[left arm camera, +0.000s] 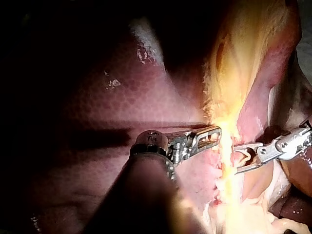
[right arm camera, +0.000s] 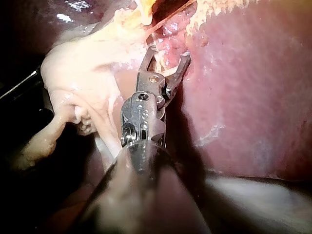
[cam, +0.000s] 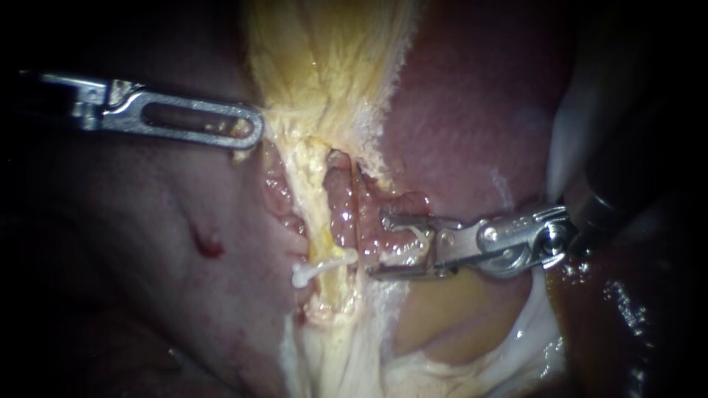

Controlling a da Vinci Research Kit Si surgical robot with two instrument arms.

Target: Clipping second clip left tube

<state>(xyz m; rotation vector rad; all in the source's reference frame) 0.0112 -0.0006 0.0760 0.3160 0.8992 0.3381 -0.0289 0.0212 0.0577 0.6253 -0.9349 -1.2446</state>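
While the liver (cam: 479,110) glistens, the right instrument (cam: 379,245) holds its jaws open.

Liver (cam: 479,110) fills the background, brightly lit in the middle, fading into deep shadow at left and right.

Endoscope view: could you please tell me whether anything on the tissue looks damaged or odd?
A small dark-red spot marks the liver, left of the white clip on the tube. It looks like a nick or blood, and I cannot tell which. Nothing else stands out.
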